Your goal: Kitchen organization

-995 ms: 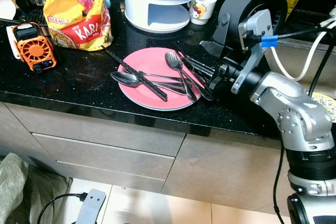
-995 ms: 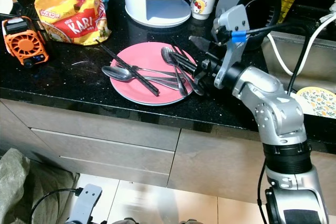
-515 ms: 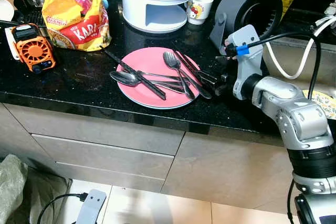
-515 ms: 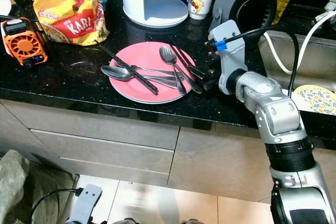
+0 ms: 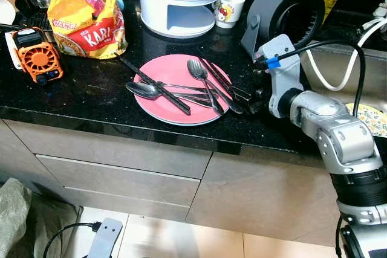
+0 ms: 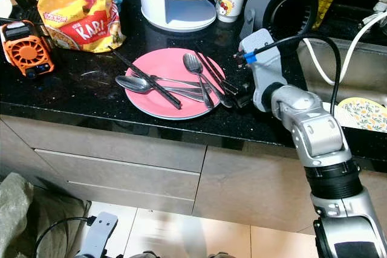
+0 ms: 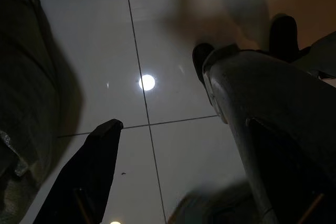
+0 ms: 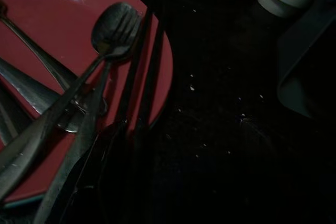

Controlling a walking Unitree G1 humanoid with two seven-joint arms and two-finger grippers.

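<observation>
Spoons (image 5: 202, 74), forks and black chopsticks (image 5: 155, 83) heaped unsorted on pink plate (image 5: 169, 64), frame centre, on black desk (image 5: 91, 89). Right claw (image 6: 240, 93) at plate's right rim among handles; grip impossible to tell. Left claw (image 7: 157, 145) idle, parted, empty. Sorting seemingly barely begun.

Silver jointed right arm (image 5: 329, 126), black ribbed collar, grey wrist housing with blue-tagged black cable (image 5: 273, 61)
</observation>
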